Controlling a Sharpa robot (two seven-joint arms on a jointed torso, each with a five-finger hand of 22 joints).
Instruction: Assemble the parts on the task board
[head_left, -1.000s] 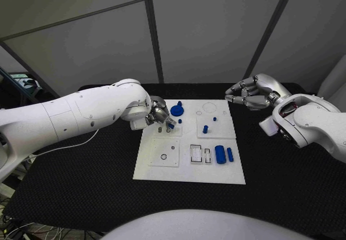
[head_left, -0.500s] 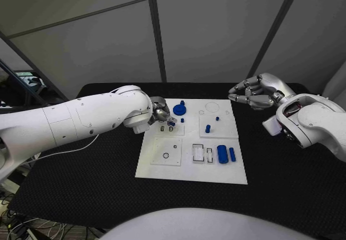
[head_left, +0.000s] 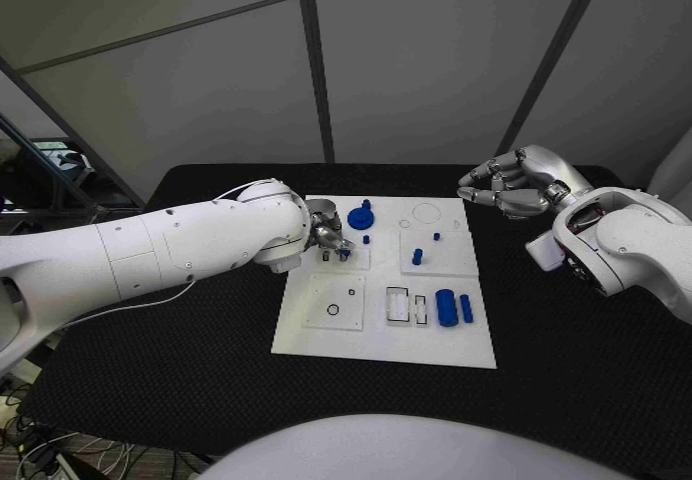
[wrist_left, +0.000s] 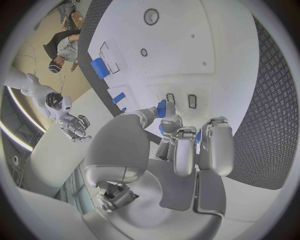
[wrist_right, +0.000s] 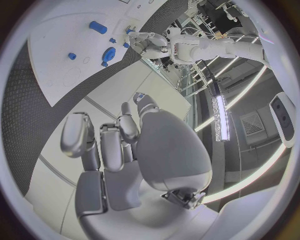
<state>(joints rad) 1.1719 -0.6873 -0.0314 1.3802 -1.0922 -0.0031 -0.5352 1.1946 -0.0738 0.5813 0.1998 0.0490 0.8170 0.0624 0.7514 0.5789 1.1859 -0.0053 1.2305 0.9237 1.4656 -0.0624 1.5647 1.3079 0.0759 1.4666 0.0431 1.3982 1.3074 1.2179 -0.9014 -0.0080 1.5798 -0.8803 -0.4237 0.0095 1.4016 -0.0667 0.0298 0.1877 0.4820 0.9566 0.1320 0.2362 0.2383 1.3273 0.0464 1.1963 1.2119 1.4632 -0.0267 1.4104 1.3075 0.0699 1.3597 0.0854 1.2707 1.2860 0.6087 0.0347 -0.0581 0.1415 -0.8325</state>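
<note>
The small blue peg (wrist_left: 162, 108) is pinched in the left hand (head_left: 326, 232), just above the two slots (wrist_left: 181, 99) near the task board (head_left: 384, 345)'s left edge. It looks like light, rigid, smooth plastic, probably slippery, so it is best gripped by its sides. The board is flat, matte white; a blue cylinder (head_left: 446, 307) lies near its right edge. The right hand (head_left: 508, 188) hovers off the far right corner, fingers curled on nothing.

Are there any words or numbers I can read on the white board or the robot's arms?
None. The task board carries only outlines and holes, with no letters or numbers.
The left hand and right hand show no readable marks either.
</note>
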